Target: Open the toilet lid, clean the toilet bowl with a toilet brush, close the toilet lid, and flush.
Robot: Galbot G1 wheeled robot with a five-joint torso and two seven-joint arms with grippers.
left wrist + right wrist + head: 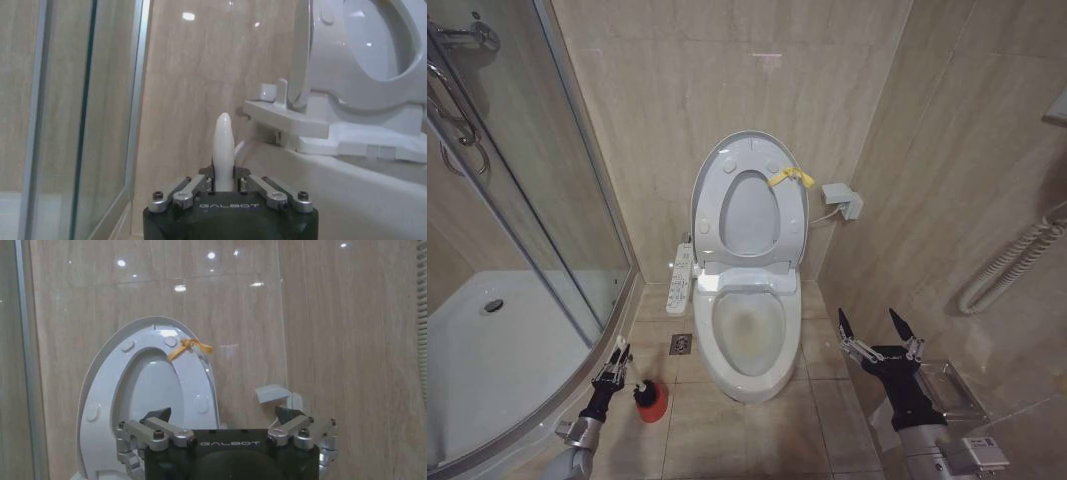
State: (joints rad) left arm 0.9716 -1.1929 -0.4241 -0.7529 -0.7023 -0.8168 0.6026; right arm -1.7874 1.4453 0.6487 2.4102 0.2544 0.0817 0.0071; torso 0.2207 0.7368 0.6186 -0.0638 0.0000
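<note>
The toilet lid (749, 190) stood raised against the back wall, together with the ring seat (752, 215), and a yellow tag (791, 178) hung at its upper right edge. Below it the toilet bowl (749, 340) lay uncovered, with yellowish stains inside. The left gripper (613, 362) was low on the floor to the left of the bowl, near the shower tray (487, 360), and its jaws were clenched on the thin white handle of the toilet brush (649, 398). In the left wrist view the handle (223, 150) rose straight up between the fingers. The red base of the brush rested on the tiles. The right gripper (878, 332) hovered to the right of the bowl, with its jaws spread wide and nothing between them.
</note>
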